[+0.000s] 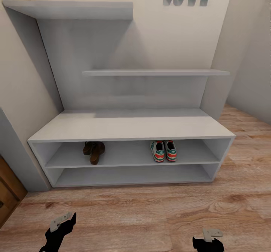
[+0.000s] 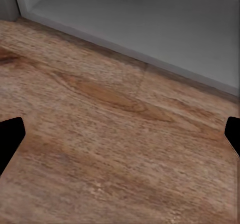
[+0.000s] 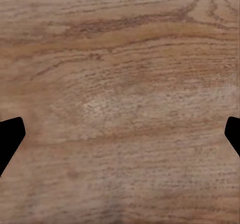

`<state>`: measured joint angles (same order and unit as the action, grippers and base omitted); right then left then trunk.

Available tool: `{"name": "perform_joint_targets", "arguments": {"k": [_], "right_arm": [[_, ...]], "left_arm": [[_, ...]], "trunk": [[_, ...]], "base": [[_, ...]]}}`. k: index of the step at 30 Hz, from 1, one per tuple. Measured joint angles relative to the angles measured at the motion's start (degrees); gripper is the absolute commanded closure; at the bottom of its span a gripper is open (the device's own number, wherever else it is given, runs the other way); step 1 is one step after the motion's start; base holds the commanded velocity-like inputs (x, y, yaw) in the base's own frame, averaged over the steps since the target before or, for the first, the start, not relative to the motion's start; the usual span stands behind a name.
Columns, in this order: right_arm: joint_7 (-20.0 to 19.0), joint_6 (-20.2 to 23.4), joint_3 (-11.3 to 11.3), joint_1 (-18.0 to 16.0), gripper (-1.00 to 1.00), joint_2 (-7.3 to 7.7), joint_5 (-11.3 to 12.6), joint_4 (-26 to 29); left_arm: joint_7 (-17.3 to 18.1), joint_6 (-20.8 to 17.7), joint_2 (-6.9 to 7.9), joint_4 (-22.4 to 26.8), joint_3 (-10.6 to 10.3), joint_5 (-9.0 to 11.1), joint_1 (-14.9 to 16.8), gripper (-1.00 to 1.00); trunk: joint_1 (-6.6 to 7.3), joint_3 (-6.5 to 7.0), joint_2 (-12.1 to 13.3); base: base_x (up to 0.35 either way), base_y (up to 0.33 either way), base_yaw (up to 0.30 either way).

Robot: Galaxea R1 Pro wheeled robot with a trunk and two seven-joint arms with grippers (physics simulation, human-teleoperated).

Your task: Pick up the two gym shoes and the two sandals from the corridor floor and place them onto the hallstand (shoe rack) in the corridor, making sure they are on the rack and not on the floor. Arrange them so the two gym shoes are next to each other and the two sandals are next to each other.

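Wood-plank corridor floor (image 1: 150, 210) is seen bare beneath both grippers. Ahead of them, the pale hallstand (image 1: 131, 129) holds both pairs on its upper open shelf: brown sandals (image 1: 94, 151) beyond the left gripper (image 2: 120, 136), striped gym shoes (image 1: 164, 151) beyond the right gripper (image 3: 120, 136). Both grippers are spread wide, holding nothing. Judged light and fairly stiff, shoes would be pinched across the sides.

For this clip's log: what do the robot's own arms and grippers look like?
Both are matte black. In the head view the left gripper and the right gripper each carry a pale grey angular bracket. In the wrist views the fingertips are plain black wedges. No cables or markings are visible.
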<state>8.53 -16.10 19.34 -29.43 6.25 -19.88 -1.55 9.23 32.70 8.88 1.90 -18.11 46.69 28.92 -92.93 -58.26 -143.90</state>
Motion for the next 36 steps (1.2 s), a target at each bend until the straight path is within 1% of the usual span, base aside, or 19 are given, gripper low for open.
{"name": "perform_joint_targets", "arguments": {"k": [36], "right_arm": [[0.0, -0.1, 0.0, 0.0, -1.0, -0.06, -0.1, -0.3]], "left_arm": [[0.0, -0.6, 0.0, -0.1, 0.0, 0.0, 0.0, -1.0]], "trunk": [[0.93, 7.98, 0.5]], "base": [[0.0, 0.0, 0.0]]}}
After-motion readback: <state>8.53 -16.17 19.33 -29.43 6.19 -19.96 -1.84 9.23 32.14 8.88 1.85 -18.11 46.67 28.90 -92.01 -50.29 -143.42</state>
